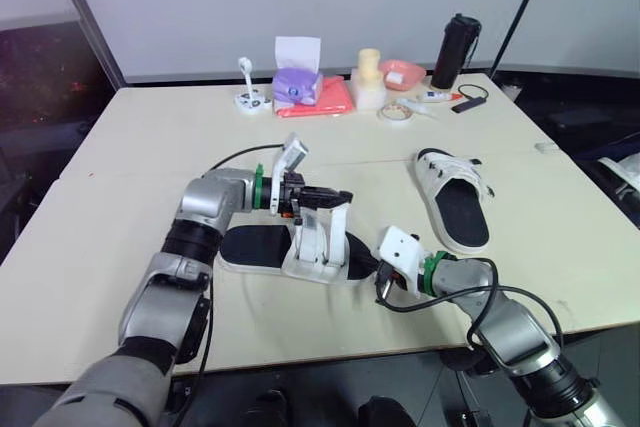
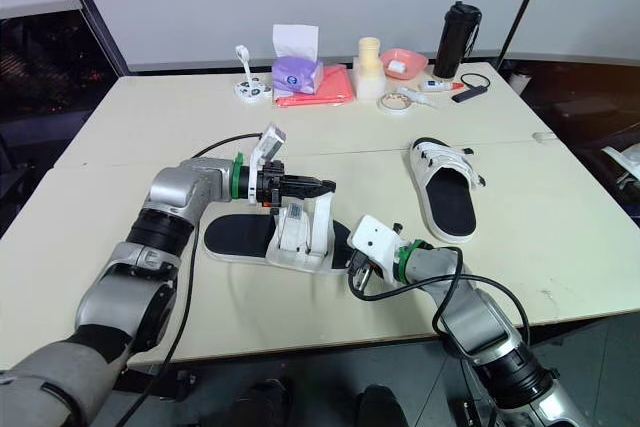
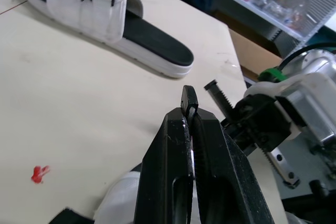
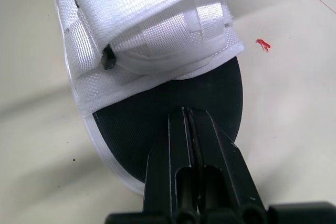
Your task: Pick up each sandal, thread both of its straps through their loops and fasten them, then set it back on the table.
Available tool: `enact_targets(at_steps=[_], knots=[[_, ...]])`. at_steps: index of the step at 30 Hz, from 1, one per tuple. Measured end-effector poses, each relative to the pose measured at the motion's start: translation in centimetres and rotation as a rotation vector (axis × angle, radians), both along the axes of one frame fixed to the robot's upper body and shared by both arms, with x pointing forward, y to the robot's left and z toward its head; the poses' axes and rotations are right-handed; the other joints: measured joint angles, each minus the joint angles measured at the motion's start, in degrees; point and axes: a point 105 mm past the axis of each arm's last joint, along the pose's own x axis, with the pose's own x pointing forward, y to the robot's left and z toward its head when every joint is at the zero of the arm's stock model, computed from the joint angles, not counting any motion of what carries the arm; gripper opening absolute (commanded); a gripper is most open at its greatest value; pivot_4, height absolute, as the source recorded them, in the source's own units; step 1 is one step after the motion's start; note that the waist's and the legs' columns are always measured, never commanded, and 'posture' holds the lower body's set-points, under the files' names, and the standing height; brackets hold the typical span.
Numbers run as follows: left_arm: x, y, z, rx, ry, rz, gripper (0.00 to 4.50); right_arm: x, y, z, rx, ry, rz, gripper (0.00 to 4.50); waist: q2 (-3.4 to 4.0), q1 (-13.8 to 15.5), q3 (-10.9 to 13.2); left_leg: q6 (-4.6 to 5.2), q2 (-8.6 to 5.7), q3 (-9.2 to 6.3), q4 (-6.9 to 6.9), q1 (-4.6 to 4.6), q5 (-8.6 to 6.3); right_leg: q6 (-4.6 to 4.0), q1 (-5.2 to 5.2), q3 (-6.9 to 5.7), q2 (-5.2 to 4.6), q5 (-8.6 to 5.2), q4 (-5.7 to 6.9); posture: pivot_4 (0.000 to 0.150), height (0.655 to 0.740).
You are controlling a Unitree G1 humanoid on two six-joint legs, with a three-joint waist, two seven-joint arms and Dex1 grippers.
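The strap point(image 2: 322, 219) pinched by the left gripper point(image 2: 322, 186) may be lost if the near sandal point(image 2: 240, 237) is dragged under the closed right gripper point(image 4: 186, 113)

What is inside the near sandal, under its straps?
Black footbed shows at the opening, with the right tool shut over it. Deeper in, the white straps cover the footbed, so anything there is hidden.

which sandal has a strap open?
The near sandal: one strap stands upright, pinched in the left tool. The other sandal, off to the right, has both straps lying flat.
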Motion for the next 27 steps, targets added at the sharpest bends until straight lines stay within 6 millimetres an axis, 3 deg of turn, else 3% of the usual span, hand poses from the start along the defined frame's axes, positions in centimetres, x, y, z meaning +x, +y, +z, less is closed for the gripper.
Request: enact_targets(at_steps=[19, 22, 27], knots=[[1.8, 0.2, -3.5, 0.073, 0.038, 0.162, 0.07, -0.1, -0.2, -0.2, -0.002, 0.013, -0.008, 0.00, 0.01, 0.1, 0.0, 0.00, -0.02, 0.00, 0.12, 0.01, 0.00, 0.01, 0.07, -0.02, 0.00, 0.01, 0.02, 0.150, 0.7400], [1.8, 0.4, -3.6, 0.093, 0.044, 0.166, 0.95, -0.1, -0.1, -0.2, -0.001, 0.013, -0.007, 0.00, 0.01, 0.0, 0.0, 0.00, -0.02, 0.00, 0.14, 0.01, 0.00, 0.02, 0.08, -0.02, 0.00, 0.01, 0.02, 0.150, 0.7400], [1.5, 1.5, -4.3, 0.130, 0.080, 0.162, 3.39, -0.2, -0.1, -0.2, 0.000, 0.011, -0.007, 0.00, 0.01, 0.0, 0.0, 0.00, -0.02, 0.00, 0.13, 0.00, -0.01, 0.03, 0.07, -0.01, 0.00, 0.01, 0.02, 0.150, 0.7400]])
